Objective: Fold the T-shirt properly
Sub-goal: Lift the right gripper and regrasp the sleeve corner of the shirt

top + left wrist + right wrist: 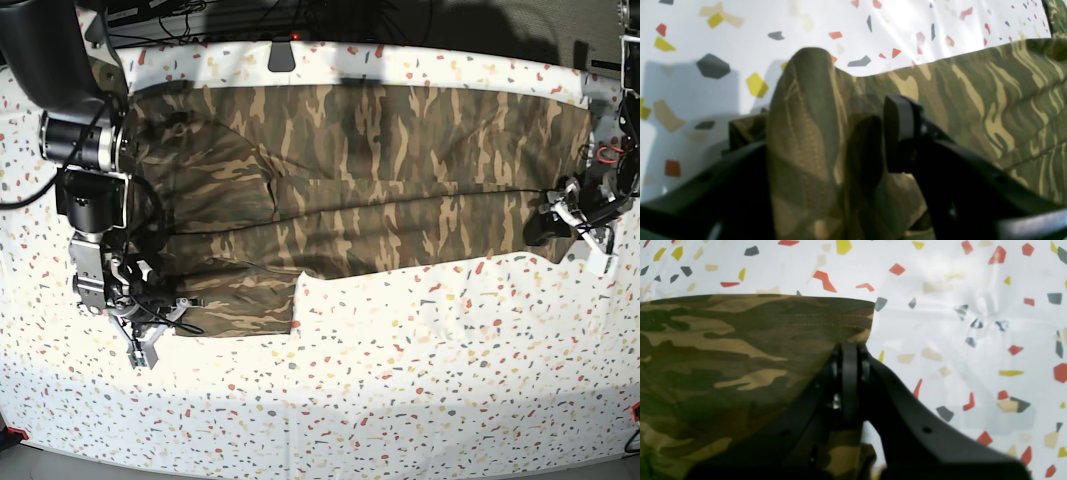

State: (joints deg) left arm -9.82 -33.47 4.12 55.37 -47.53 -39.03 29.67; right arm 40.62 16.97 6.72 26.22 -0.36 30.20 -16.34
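The T-shirt [350, 130] lies broadly across the patterned surface [420, 400], rumpled and layered on the base view's left, with a short flap [245, 305] jutting toward the near side there. The fold looks far from finished.

The left gripper [826, 123] has its jaws apart, with a raised ridge of cloth standing between them; nothing is clamped. The right gripper [850, 353] is closed at the side edge of the flap, close to its stitched hem [826, 320]. Whether it has cloth pinched between its tips, I cannot tell.

The likely step is taking hold at both ends before a shared lift or pull. The main risk is unequal holds. If the right gripper has missed the edge, or caught only a sliver, that end would slip out and the fold would swing askew. On the left, closing on the thick ridge could gather several layers at once and drag up cloth meant to stay flat, while a lift before closing would leave that end behind.

The creases between the two ends could also be folded in if the cloth is moved without being drawn taut. Too hard a pull, though, might skew the flap or slide the whole shirt across the surface.
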